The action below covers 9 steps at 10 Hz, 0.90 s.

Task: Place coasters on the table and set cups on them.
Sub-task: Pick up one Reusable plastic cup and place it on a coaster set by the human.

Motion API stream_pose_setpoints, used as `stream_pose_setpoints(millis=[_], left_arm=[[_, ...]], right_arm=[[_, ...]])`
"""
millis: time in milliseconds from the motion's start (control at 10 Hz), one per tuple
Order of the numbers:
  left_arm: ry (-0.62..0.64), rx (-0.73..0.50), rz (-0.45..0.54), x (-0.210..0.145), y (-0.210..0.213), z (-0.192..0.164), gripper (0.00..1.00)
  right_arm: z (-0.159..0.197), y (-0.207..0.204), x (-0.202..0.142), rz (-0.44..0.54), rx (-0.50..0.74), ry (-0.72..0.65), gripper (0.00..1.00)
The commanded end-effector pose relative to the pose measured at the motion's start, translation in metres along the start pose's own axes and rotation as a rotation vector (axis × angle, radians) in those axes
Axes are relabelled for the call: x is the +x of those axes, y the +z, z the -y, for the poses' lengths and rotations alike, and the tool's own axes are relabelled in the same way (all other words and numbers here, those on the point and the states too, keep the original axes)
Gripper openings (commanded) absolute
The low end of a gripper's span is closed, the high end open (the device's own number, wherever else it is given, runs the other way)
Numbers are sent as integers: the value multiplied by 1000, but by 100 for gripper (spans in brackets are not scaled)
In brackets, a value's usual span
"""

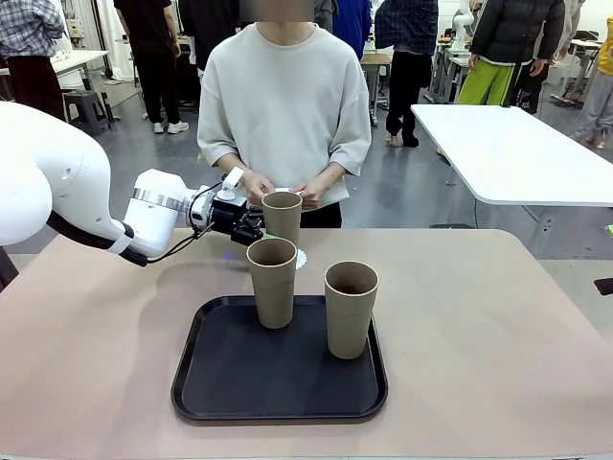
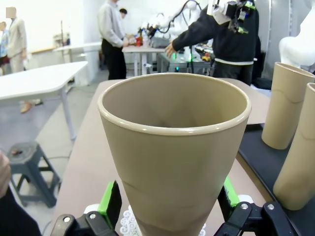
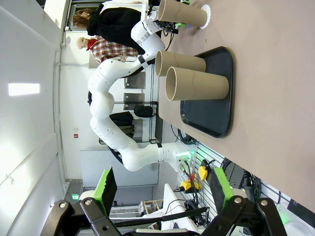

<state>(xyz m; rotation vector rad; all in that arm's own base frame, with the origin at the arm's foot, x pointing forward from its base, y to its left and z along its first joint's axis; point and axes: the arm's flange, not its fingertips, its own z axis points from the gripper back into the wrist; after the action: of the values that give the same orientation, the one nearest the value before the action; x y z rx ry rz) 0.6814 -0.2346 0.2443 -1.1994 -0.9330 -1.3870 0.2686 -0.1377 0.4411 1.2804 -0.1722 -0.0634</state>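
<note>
**Three cups, one coaster, two pairs of spread fingers**

The front view gives three tan cups, all upright. Two stand on the one black tray in the lower middle of the frame, one near the middle of its back edge and the other to the right of it and lower in the frame. The third cup stands off the tray, just above it in the frame, on the beige worktop. The single white lacy coaster peeks out at this cup's base.

The left gripper reaches in from the left of the frame to this third cup. In the left wrist view its fingers stand spread on either side of the cup's lower wall, close to it but not pinching it.

The right gripper hangs well apart from the cups, its fingers spread with nothing between them.

A person's two hands are together just behind the third cup's rim, in the upper middle of the front view.
</note>
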Motion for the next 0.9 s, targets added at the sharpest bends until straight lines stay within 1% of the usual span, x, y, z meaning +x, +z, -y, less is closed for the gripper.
stream_pose_setpoints(millis=[0, 300, 800], left_arm=[[13, 10, -52, 3, 3, -6, 100], [20, 6, -63, 4, 12, -4, 100], [33, -11, -77, 6, 15, 1, 100]], right_arm=[[0, 0, 1, 4, 8, 0, 100], [0, 0, 1, 4, 8, 0, 100], [0, 0, 1, 4, 8, 0, 100]])
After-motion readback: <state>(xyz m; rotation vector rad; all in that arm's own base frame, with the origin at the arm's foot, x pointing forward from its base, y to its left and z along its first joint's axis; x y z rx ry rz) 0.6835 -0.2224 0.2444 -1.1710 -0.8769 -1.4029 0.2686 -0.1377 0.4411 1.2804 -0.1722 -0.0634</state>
